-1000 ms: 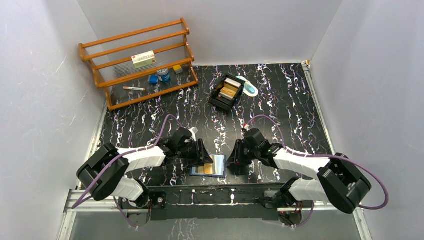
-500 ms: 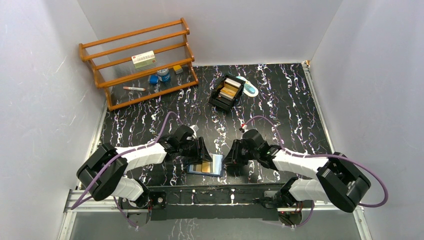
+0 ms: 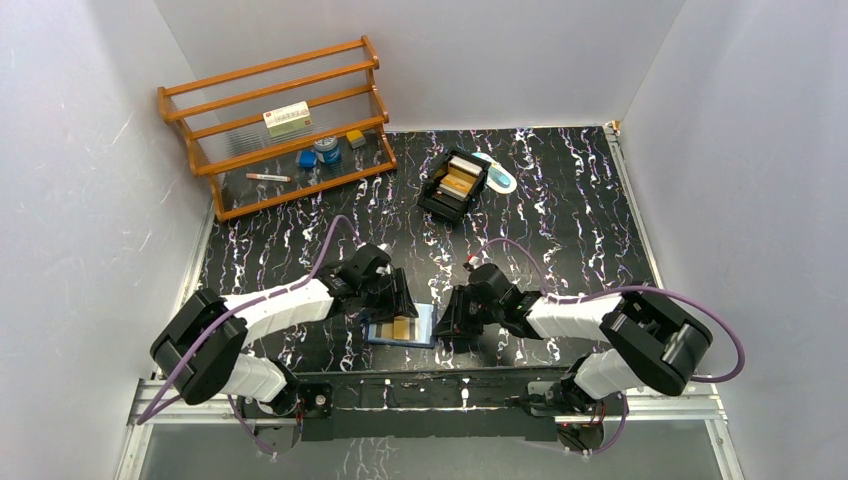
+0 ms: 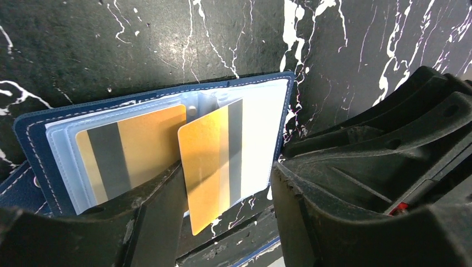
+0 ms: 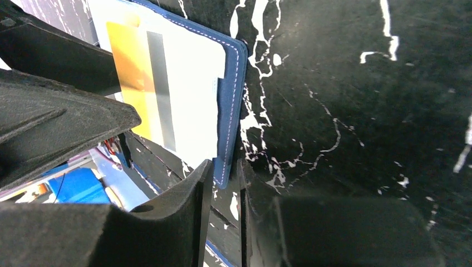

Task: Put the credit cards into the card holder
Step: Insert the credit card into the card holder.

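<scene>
The navy card holder (image 3: 422,318) (image 4: 33,144) lies open near the table's front edge, its clear pockets facing up. One gold credit card (image 4: 133,146) sits inside a pocket. A second gold card (image 4: 207,161) (image 5: 133,78) is partly in the neighbouring pocket and sticks out toward my left gripper (image 3: 393,300) (image 4: 228,183). That gripper is open; the card rests beside its left finger (image 4: 153,222), clear of the other. My right gripper (image 3: 447,318) (image 5: 225,167) is shut on the holder's right edge (image 5: 231,111). More gold cards (image 3: 460,183) sit in a black tray.
The black tray (image 3: 440,200) stands at the back centre with a white-and-blue item (image 3: 498,178) beside it. A wooden rack (image 3: 280,120) at the back left holds a white-and-green box (image 3: 287,119) and small items. The metal rail (image 3: 430,390) runs just below the holder.
Both grippers and the card holder have shifted a little left. My left jaws have widened off the second gold card.
</scene>
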